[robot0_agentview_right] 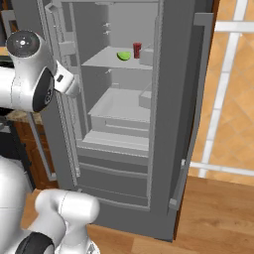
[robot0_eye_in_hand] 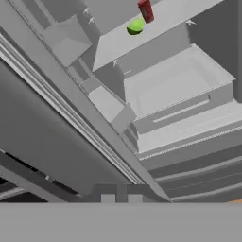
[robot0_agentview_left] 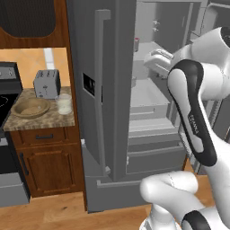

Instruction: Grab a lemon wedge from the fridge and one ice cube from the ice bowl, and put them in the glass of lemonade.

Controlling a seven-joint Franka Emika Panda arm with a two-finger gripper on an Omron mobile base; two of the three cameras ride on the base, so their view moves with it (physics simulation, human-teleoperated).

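**Fridge open, lemon wedge on the upper shelf**

The fridge [robot0_agentview_left: 112, 112] is the largest thing here, tall and dark grey. Both doors stand open, so that the pale grey inside shows in both base views. Its left door carries a long vertical handle and a black dispenser panel [robot0_agentview_left: 89, 84]. Two drawers close off the bottom. In the right base view the right door [robot0_agentview_right: 191, 124] swings out to the right, edge on.

The white arm [robot0_agentview_left: 193, 112] bends in front of the open compartment, its upper links reaching toward the shelves. The claw [robot0_eye_in_hand: 121, 198] shows as two small grey tips at the bottom of the hand view; I cannot tell whether they are spread or closed, and nothing lies between them.

Left of the fridge stands a wooden cabinet with a speckled stone surface [robot0_agentview_left: 49, 119]. On it the ice bowl [robot0_agentview_left: 30, 108], wide and tan, sits nearest the stove. The toaster [robot0_agentview_left: 46, 83] stands behind it by the wall. The glass of lemonade [robot0_agentview_left: 64, 103] is just beside the bowl, toward the fridge. The ice cube itself is too small to make out.

Inside the fridge, on the upper shelf [robot0_agentview_right: 106, 62], the lemon wedge [robot0_agentview_right: 124, 56] lies as a small yellow-green piece. A small dark-red container [robot0_agentview_right: 137, 50] stands upright just beside it. The hand view shows the same pair, wedge [robot0_eye_in_hand: 135, 27] and red container [robot0_eye_in_hand: 146, 11], near its top.
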